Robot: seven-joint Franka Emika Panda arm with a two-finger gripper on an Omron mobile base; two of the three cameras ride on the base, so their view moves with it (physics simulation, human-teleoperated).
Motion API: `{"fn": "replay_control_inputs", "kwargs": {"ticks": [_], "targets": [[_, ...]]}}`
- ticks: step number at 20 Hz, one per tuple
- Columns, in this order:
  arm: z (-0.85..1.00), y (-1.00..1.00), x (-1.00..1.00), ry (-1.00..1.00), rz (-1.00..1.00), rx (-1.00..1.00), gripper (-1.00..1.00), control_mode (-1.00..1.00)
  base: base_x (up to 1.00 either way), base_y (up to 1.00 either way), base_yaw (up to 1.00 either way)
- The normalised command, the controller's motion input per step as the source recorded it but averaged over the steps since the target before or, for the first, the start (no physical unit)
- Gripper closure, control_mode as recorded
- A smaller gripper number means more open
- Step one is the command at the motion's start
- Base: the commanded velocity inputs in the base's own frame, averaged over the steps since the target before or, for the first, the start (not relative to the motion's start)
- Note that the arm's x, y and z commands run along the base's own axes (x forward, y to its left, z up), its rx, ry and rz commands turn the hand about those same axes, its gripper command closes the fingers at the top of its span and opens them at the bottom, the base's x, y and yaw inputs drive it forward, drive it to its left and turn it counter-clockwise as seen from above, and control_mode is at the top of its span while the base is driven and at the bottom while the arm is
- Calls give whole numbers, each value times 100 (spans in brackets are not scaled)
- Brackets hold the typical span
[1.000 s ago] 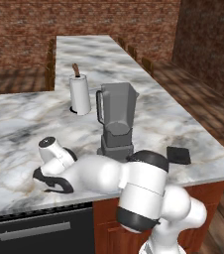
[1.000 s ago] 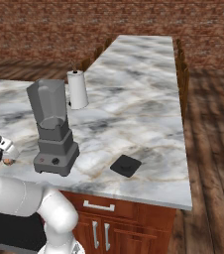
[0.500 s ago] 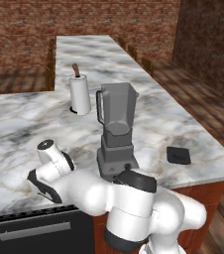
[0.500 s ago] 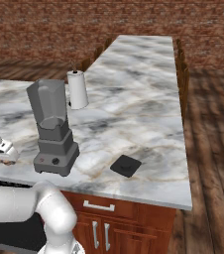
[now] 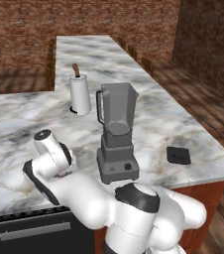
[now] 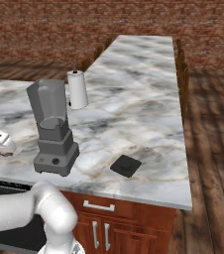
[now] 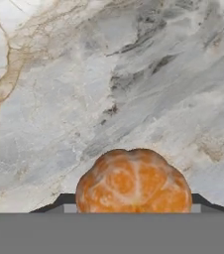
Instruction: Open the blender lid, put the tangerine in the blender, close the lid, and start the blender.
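Tangerine (image 7: 134, 181) is held above the table (image 5: 15, 124) left of the blender (image 5: 116, 134), right between the gripper (image 7: 133, 211) fingers in the hand view. The jaws are pinching it, not just bracketing it. My read: light, round, slightly soft, rolls easily, so hold it across the widest part with modest force. Lid (image 5: 178, 155) is off, lying flat on the table right of the blender, well apart from it. Base views show blender, lid and paper-towel roll (image 5: 79, 93); the fruit is visible in the hand view.
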Motion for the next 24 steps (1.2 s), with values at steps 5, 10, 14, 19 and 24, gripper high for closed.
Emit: {"fn": "replay_control_inputs", "kwargs": {"ticks": [5,10,14,19,24], "targets": [[100,-32,-23,-26,-1,0,100,-100,0,0,0],[100,-40,-11,-21,-5,0,100,-100,0,0,0],[100,-48,-1,-17,-6,0,100,-100,0,0,0],[100,-54,0,-14,-8,0,100,-100,0,0,0],[99,-55,0,-10,-8,0,100,-100,0,0,0]]}}
